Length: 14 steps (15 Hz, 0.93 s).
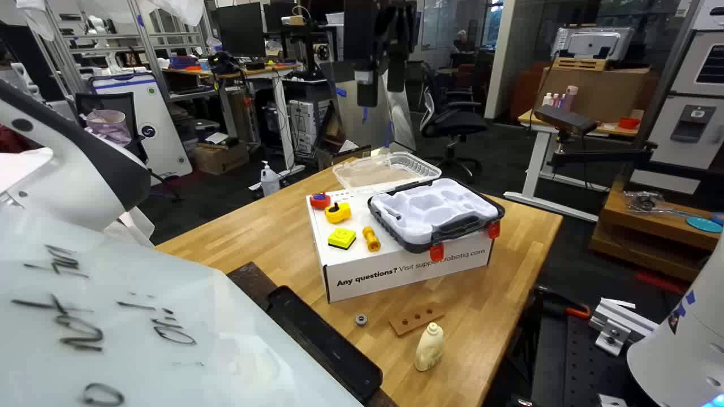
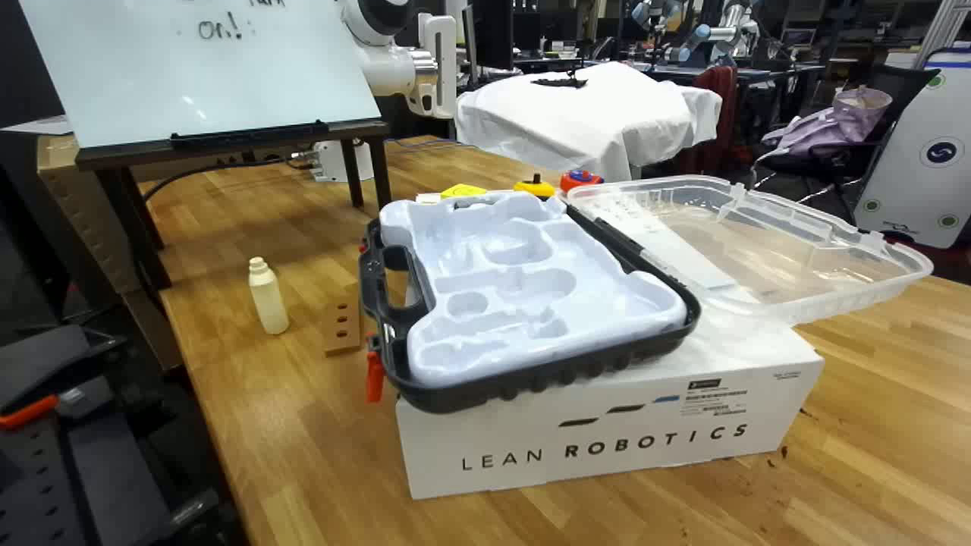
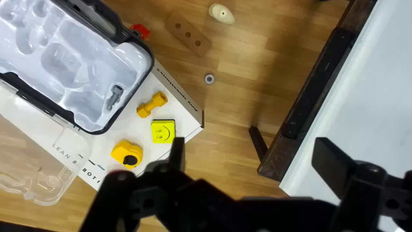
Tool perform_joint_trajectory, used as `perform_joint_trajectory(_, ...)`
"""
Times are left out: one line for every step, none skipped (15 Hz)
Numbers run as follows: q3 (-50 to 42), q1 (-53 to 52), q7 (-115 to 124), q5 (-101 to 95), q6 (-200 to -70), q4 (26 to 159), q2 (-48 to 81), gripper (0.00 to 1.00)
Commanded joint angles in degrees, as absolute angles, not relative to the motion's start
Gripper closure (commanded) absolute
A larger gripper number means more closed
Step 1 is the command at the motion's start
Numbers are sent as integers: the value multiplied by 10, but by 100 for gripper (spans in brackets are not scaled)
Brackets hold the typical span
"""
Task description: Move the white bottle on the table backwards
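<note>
Wrist view: see the white bottle [image 3: 222, 14] near the upper edge, on the table [image 3: 244, 45]. Stands upright in both exterior views, small and cream-coloured, near a table edge. Has close by, but not touching, a brown strip [image 3: 188, 33] with three holes, then a small grey ring [image 3: 209, 79]. Farther out, find a big white box [image 2: 607, 455] printed LEAN ROBOTICS, bearing a grey-and-white tray [image 2: 637, 303] with its clear lid [image 2: 758, 243] folded open. Spot a grey screw [image 3: 115, 96] lying in the tray; beside the tray, on the box, a yellow bolt [image 3: 152, 104], a yellow smiley block [image 3: 163, 131], a yellow-and-black piece [image 3: 127, 153] and a red piece [image 1: 320, 200]. Across from the box, see a whiteboard [image 3: 363, 96] resting on a dark ledge [image 3: 318, 83]. Note the gripper [image 3: 251, 151], hanging high in the frame in an exterior view and well apart from the bottle, with jaws spread wide and holding nothing.
</note>
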<state>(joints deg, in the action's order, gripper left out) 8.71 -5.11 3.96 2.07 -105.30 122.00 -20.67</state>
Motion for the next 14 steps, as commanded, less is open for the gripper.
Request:
perform_joint_trajectory(83,-56,41,19,-1052,1219,-206,0)
perform_joint_trajectory(82,-57,40,22,-1053,1221,-206,0)
perform_joint_trajectory(82,-57,39,23,-1053,1225,-206,0)
perform_joint_trajectory(81,-58,38,28,-1055,1230,-205,0)
perform_joint_trajectory(80,-58,38,31,-1056,1236,-204,0)
perform_joint_trajectory(79,-58,37,33,-1056,1242,-203,0)
perform_joint_trajectory(79,-58,36,33,-1058,1249,-202,0)
perform_joint_trajectory(78,-58,34,37,-1059,1256,-200,0)
perform_joint_trajectory(77,-58,32,41,-1059,1262,-197,0)
perform_joint_trajectory(75,-59,29,47,-1059,1267,-194,0)
perform_joint_trajectory(73,-60,23,55,-1058,1271,-190,0)
perform_joint_trajectory(71,-61,16,62,-1059,1274,-187,0)
perform_joint_trajectory(79,-57,33,45,-1053,1270,-189,0)
perform_joint_trajectory(79,-57,32,46,-1053,1271,-186,0)
